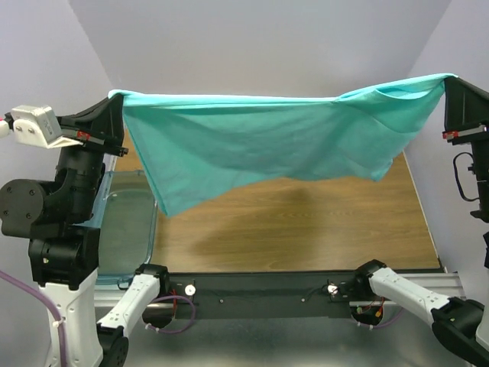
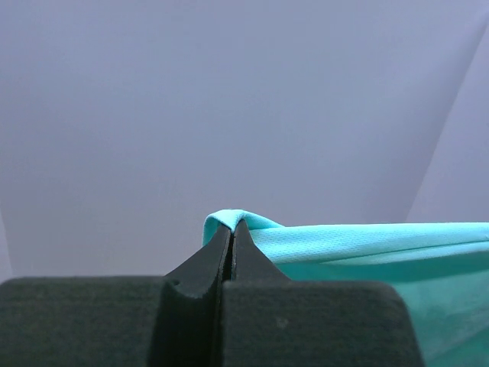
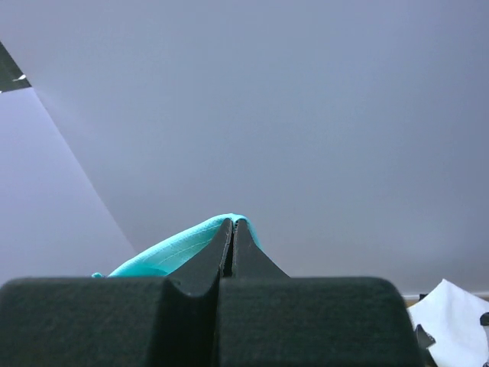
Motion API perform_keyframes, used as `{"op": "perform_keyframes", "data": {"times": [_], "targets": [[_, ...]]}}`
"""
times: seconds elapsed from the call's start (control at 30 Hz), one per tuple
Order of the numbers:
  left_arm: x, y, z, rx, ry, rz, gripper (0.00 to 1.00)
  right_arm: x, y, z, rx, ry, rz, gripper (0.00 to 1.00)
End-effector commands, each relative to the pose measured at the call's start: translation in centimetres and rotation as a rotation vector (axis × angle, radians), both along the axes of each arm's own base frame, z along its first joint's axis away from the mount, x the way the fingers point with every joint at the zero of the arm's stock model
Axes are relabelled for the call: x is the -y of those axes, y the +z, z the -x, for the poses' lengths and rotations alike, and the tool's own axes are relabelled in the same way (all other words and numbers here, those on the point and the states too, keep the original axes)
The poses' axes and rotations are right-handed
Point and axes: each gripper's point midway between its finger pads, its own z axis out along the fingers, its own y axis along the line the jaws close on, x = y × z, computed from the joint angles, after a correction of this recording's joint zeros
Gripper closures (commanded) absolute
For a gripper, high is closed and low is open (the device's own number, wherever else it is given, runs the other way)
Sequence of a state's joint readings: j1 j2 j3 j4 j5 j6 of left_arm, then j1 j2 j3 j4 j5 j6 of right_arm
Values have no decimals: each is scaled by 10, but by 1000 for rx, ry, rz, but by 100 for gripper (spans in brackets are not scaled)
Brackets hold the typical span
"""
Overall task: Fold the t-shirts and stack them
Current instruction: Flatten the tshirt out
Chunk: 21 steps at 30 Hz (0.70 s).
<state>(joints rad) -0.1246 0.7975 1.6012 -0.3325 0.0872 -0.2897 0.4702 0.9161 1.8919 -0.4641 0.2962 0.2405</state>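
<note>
My left pincer (image 1: 116,96) and right pincer (image 1: 449,79) gripped the teal t-shirt (image 1: 267,145), spread aloft (not yet folded); I judged laying it flat came next.

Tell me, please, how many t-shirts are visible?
2: the teal t-shirt hangs between left pincer and right pincer; the white t-shirt in right wrist view's corner. Others may be hidden.

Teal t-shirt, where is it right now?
In the top view the teal t-shirt hangs spread above the table, pinched by the left gripper and right gripper at its upper corners.
</note>
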Motion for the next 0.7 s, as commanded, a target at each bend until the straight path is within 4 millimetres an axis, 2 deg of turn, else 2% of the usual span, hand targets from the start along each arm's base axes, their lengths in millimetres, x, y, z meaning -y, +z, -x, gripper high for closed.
{"op": "perform_keyframes", "data": {"times": [0.0,0.03,0.07,0.1,0.13,0.2,0.23,0.27,0.33,0.37,0.4,0.43,0.53,0.63,0.67], "targets": [[17,-24,-25,-82,-79,-15,100,-10,-20,-34,-83,-42,75,100],[21,-28,-31,-91,-96,-19,100,-15,-30,-51,-122,-60,88,100],[24,-42,-47,-134,-102,-20,100,-17,-37,-61,-144,-77,96,100],[25,-44,-52,-139,-108,-23,100,-18,-44,-71,-167,-95,102,100],[27,-58,-66,-176,-109,-24,100,-23,-62,-92,-223,-126,129,100],[30,-92,-97,-272,-105,-34,100,-27,-76,-111,-256,-156,144,100],[31,-103,-107,-303,-101,-36,100,-27,-86,-123,-283,-186,153,100],[31,-121,-126,-355,-90,-41,100,-33,-102,-141,-323,-203,182,100],[32,-149,-147,-424,-80,-52,100,-35,-113,-158,-346,-239,193,100],[33,-166,-161,-471,-74,-57,100,-41,-124,-173,-370,-250,216,100],[33,-175,-168,-494,-68,-61,100,-40,-123,-174,-366,-257,216,100],[33,-182,-173,-510,-65,-62,100,-43,-129,-184,-383,-265,229,100],[33,-192,-183,-536,-58,-64,100,-48,-130,-197,-387,-274,244,100],[32,-184,-179,-510,-59,-64,100,-49,-120,-197,-368,-271,244,100],[30,-175,-174,-488,-50,-60,100,-48,-117,-195,-360,-272,242,99]]}}
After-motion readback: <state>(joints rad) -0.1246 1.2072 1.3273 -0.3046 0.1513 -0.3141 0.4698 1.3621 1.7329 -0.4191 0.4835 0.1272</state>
